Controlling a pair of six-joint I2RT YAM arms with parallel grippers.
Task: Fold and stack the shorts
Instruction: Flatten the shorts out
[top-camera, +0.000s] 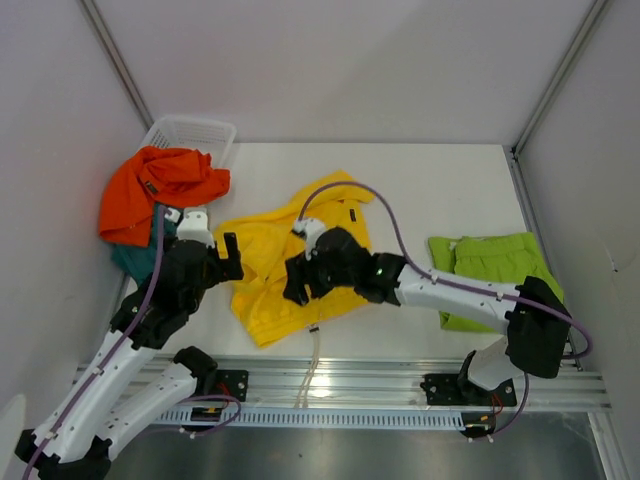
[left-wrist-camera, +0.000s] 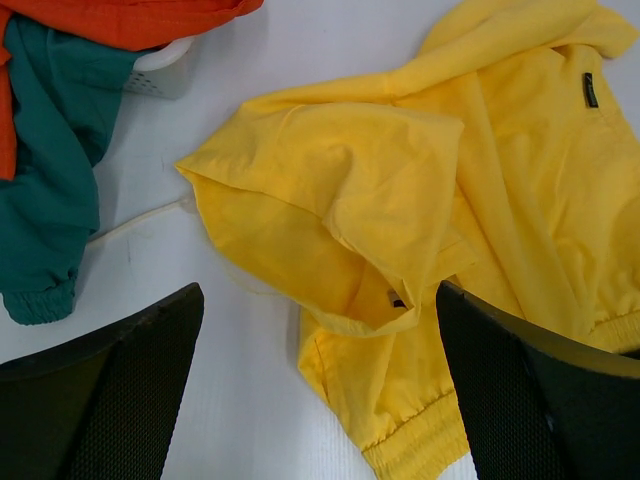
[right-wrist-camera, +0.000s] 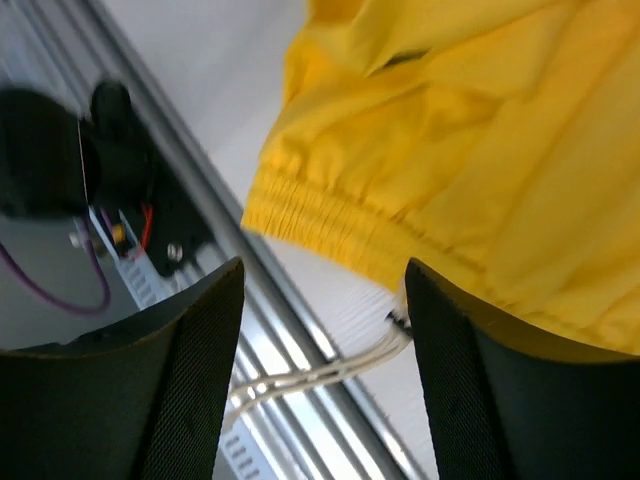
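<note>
Across the table (top-camera: 430, 190), four shorts: yellow (top-camera: 270, 265), lime (top-camera: 495, 255), orange (top-camera: 165, 185), teal (top-camera: 130, 262); one basket (top-camera: 195, 130).

I see teal cloth shorts (top-camera: 127, 260) mostly buried under orange cloth shorts (top-camera: 160, 185); small black label (left-wrist-camera: 590, 90) on yellow cloth shorts (left-wrist-camera: 400, 200) unreadable.

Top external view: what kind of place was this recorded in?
Most likely a robot test cell, not a home: a white table boxed in by plain white panels, the left arm and right arm mounted on a metal rail, and yellow shorts laid out for folding.
</note>
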